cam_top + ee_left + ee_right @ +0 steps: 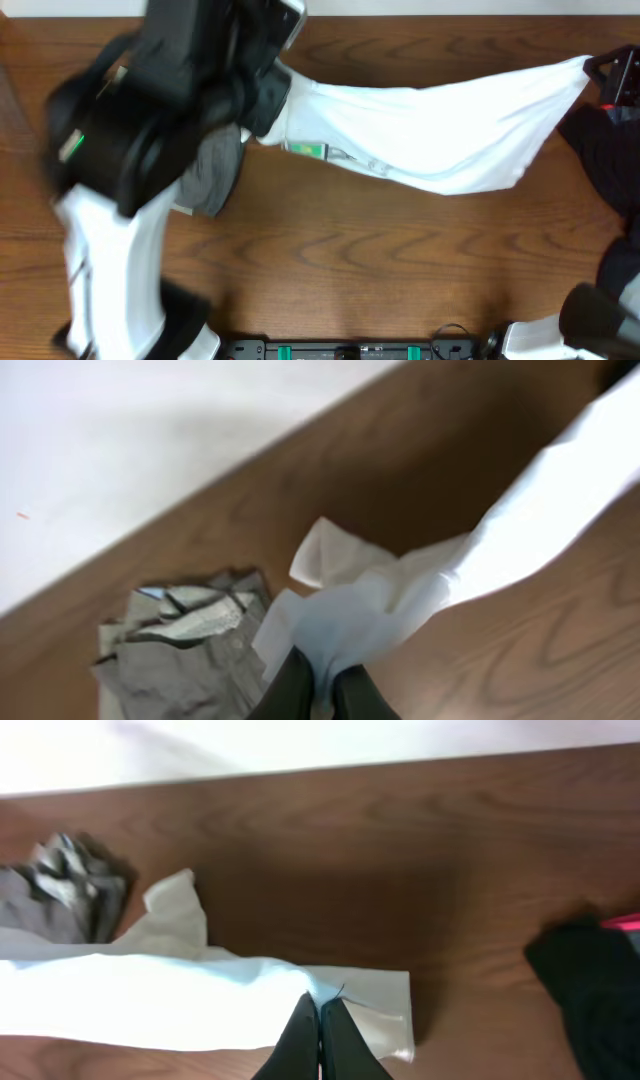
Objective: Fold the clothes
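Observation:
The white T-shirt [430, 130] hangs stretched in a long band above the wooden table, between my two grippers. My left gripper [322, 665] is shut on a bunched end of the shirt [380, 610], at the upper left of the overhead view beneath the dark arm. My right gripper [320, 1002] is shut on the opposite end of the shirt [130, 1000], at the far right [598, 70]. A folded pile of grey and beige clothes lies on the table below the left arm [212, 170]. A black garment [605, 150] lies at the right edge.
The left arm's bulky dark body [150, 100] hides much of the table's upper left. The arm bases [350, 350] stand along the front edge. In the right wrist view the black garment [590, 980] lies to the right of the shirt's end, the folded pile far left.

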Robot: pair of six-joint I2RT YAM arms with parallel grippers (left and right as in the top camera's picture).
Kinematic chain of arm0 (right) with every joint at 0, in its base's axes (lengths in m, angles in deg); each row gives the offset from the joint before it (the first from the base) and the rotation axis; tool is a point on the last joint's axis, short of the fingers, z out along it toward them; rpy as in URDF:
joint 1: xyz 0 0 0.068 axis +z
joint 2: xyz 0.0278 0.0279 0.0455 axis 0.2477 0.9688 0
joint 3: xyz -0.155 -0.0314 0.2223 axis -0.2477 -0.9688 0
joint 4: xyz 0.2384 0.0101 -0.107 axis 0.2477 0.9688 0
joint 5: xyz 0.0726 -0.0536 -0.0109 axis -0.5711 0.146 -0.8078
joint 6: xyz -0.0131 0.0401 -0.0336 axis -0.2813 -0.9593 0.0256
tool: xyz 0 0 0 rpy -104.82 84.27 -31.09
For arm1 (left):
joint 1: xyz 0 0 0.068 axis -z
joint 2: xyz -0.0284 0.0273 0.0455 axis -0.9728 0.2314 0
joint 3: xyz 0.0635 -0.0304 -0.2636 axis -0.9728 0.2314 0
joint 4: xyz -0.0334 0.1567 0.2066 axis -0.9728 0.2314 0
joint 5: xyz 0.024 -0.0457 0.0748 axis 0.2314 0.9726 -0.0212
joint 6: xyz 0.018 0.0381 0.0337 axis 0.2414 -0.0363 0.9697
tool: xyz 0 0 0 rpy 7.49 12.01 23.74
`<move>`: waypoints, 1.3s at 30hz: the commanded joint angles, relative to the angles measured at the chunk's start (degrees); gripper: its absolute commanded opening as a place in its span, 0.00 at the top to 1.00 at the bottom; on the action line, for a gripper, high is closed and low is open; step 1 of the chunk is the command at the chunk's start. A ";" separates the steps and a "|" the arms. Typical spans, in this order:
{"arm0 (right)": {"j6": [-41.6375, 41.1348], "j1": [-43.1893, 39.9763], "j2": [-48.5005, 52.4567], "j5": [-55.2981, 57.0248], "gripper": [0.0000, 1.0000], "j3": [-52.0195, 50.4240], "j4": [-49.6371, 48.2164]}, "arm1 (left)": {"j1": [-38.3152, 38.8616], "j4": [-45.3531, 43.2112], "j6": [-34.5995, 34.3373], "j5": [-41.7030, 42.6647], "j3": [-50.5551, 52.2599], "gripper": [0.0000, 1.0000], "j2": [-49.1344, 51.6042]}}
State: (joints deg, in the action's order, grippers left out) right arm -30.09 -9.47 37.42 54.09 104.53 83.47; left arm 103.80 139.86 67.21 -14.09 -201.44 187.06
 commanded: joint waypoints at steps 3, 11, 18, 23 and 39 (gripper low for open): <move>-8.00 0.35 -12.33 -1.27 0.99 0.39 0.52 | 4.02 3.87 -5.70 -7.10 -0.94 0.94 -14.69; -13.90 0.37 -24.92 6.80 0.99 0.37 0.94 | 4.50 4.48 -9.51 -10.16 -0.92 0.94 -24.85; -14.53 0.37 -22.03 7.32 0.99 0.35 0.07 | 4.50 0.11 -6.78 -15.23 0.70 0.94 -19.43; -14.62 0.61 -12.96 6.62 0.99 0.35 -4.07 | 1.97 -10.25 -0.70 -16.57 1.92 0.94 -7.43; -26.34 -10.43 3.32 -12.20 0.99 0.42 -43.10 | -2.47 -45.79 17.77 -8.35 0.61 0.94 6.91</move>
State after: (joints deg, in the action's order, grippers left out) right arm -56.14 -17.12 42.95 47.62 104.27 39.16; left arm 100.85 91.51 81.50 -21.91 -197.62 200.26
